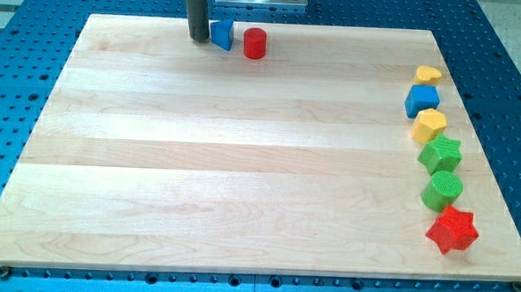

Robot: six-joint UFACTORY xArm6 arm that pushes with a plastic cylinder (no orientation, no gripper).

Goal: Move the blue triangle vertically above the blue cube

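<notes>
Blocks: 8, of which blue 2, red 2, yellow 2, green 2 | blue triangle stood upright, pointing down-view, touching my tip | blue cube right edge of wooden bench | hand: none fitted, state cannot be told.

Pale wooden board on a blue perforated metal table.

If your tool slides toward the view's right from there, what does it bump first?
My tip would meet the blue triangle, just beside it. The red cylinder comes next.
</notes>
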